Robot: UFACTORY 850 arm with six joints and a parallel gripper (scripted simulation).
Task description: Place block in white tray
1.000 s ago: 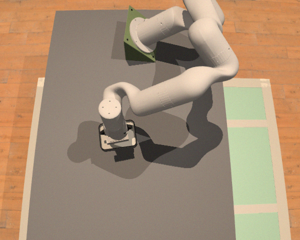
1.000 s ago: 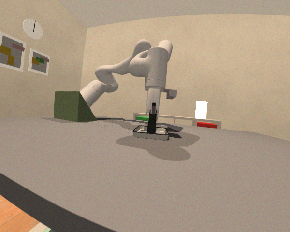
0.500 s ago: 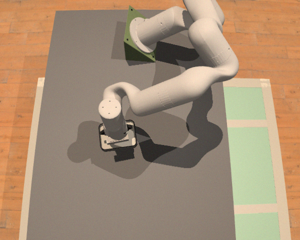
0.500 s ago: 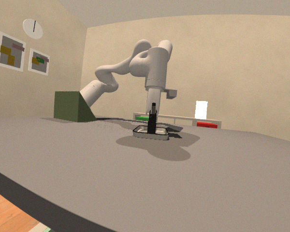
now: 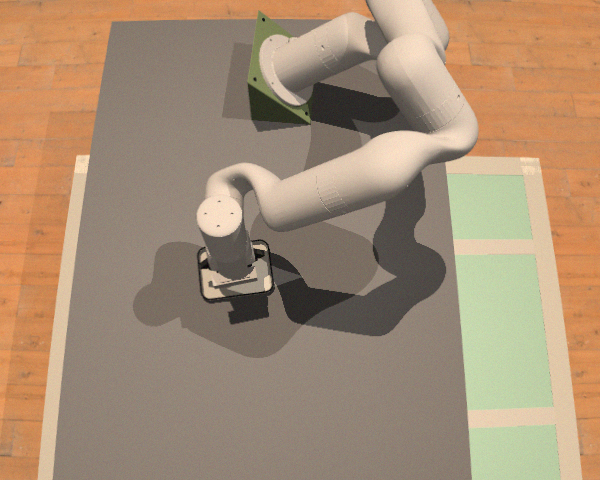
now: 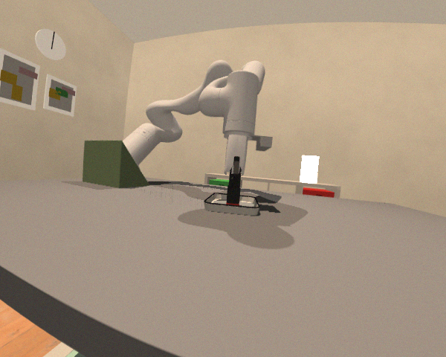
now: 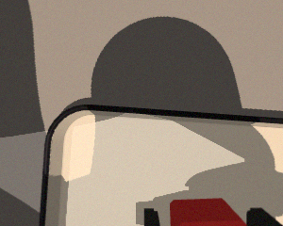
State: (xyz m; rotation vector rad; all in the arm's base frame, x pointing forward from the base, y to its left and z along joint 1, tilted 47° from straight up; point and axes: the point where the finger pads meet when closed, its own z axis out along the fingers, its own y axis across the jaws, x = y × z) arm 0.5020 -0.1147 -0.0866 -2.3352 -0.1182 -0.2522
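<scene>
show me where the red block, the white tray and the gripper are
red block [image 7: 205,210]: wrist view, on its top face.
white tray [image 6: 250,210]: exterior view, on its near wall.
gripper [image 7: 205,217]: wrist view, midway between the two dark fingertips, open either side of the block.

This looks like a plain indoor test room set up for robot work, more lab than home. Bare beige walls [image 6: 369,96] meet in a corner, and the left wall carries a round white wall clock [image 6: 50,44] and two white-framed pictures of coloured blocks on grey [image 6: 15,78]. A large flat grey bench [image 6: 177,268] fills the room's middle, standing on a warm orange wooden plank floor [image 5: 31,77]. A white jointed robot arm [image 5: 341,191] is bolted to a green wedge-shaped mount [image 6: 108,163] on the bench. Pale green floor panels edged with beige strips [image 5: 496,320] lie beside it, and a low beige shelf holding flat green and red boxes [image 6: 276,180] runs along the far wall
</scene>
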